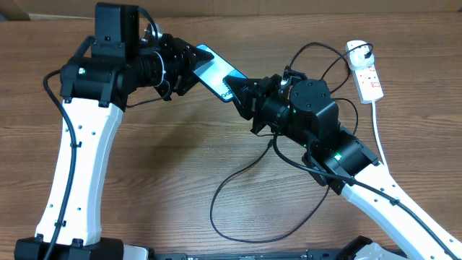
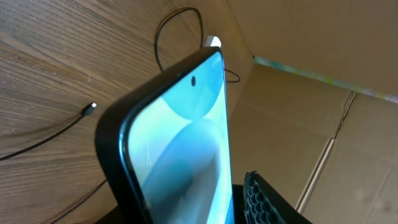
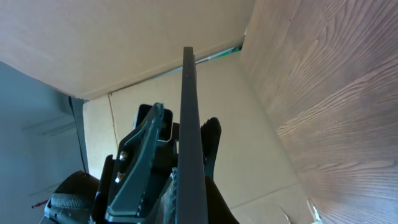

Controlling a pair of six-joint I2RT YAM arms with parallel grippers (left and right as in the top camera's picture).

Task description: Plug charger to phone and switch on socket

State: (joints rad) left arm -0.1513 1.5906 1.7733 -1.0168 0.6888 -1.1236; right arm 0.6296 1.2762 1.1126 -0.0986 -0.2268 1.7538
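phone (image 2: 180, 143) bottom end: chopped off at left wrist view's edge
socket (image 1: 366, 72) switch: too tiny overhead, can't tell

The overhead camera looks straight down on the counter (image 1: 180, 173) from well above the phone (image 1: 215, 71). The left wrist camera sits tight against the phone (image 2: 180, 143), facing along its screen. The right wrist camera, equally close, meets the phone (image 3: 191, 124) edge-on. All three views share it.

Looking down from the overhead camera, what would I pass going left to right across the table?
Left arm's black gripper → slim smartphone with a light blue screen → right arm's black gripper → small white power strip with red switch markings.
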